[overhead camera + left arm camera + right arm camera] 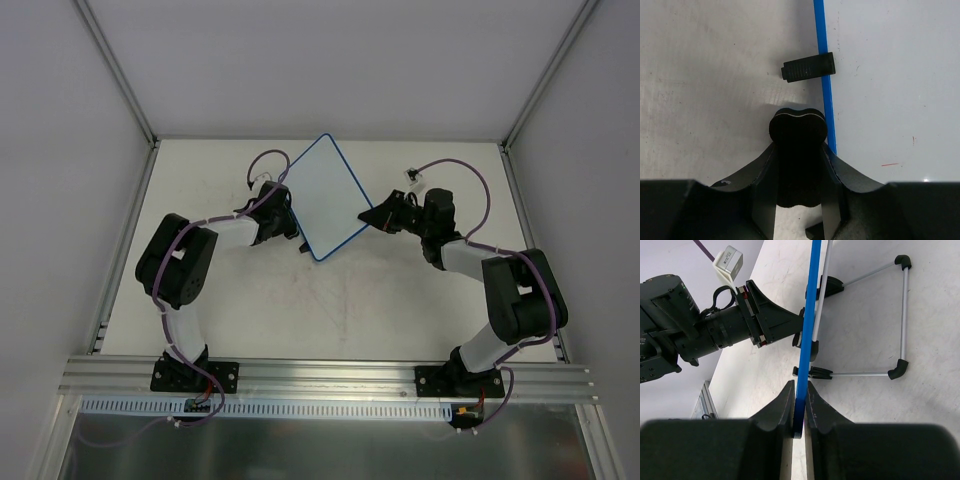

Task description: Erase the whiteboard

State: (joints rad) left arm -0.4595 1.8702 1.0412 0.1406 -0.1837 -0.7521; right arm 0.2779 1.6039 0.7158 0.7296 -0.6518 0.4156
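Note:
The whiteboard (325,195), white with a thin blue rim, stands tilted at the table's middle back. My right gripper (374,215) is shut on its right corner. In the right wrist view the rim (807,315) runs edge-on between that gripper's (800,392) jaws. My left gripper (291,228) sits at the board's left edge, shut on a black eraser (798,132) that touches the table just beside the blue rim (826,100). The white face (890,75) carries faint red marks (890,164). A small black foot (807,67) clips over the rim.
A wire stand (902,320) with black feet rests on the table behind the board. A white connector block (413,178) hangs on the right arm's cable. Grey walls and metal posts (120,75) enclose the table; a rail (330,375) runs along the near edge.

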